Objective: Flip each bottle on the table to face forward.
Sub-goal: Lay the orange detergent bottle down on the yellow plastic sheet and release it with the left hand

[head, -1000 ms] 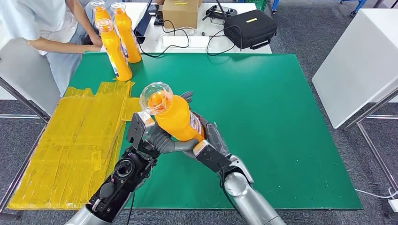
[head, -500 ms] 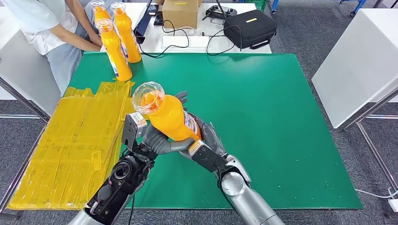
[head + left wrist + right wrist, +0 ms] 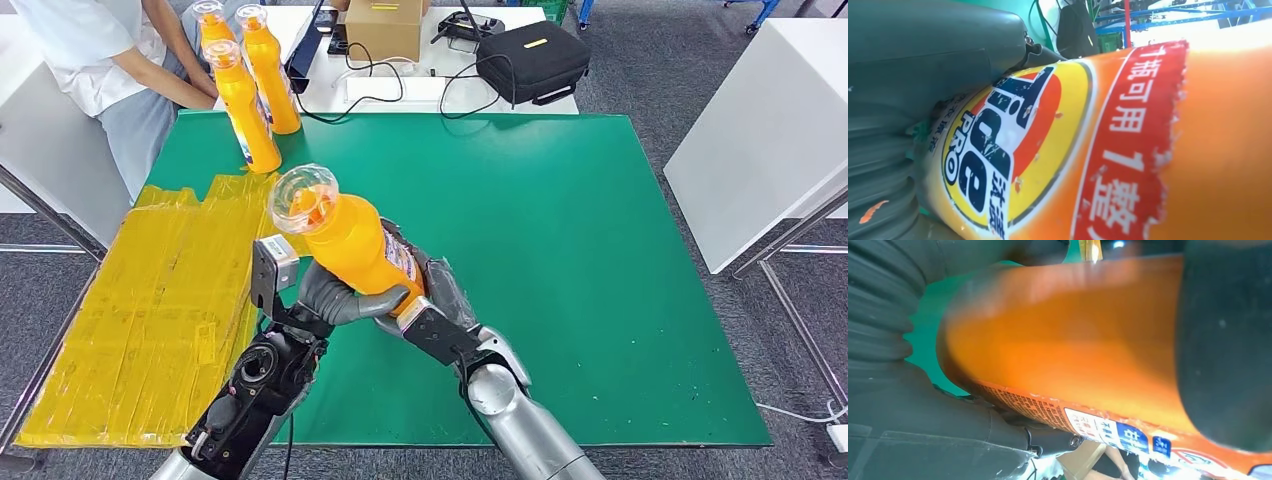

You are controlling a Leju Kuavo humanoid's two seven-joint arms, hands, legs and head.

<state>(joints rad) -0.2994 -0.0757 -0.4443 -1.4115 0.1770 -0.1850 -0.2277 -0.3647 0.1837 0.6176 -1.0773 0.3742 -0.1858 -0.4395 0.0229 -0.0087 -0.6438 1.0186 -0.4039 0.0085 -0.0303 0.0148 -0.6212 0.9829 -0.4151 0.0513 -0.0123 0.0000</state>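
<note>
The head view is bright and evenly lit from above, sharp across the green table (image 3: 600,250), with only soft, short shadows under the arms. Pale glare sits on the yellow plastic sheet (image 3: 150,300) and on the clear cap of the held bottle (image 3: 350,245). In the left wrist view the bottle's label (image 3: 1013,150) is fairly crisp, while its far side washes out to white. The right wrist view is dimmer and blurred, with the nearest dark finger (image 3: 1228,340) out of focus.
</note>
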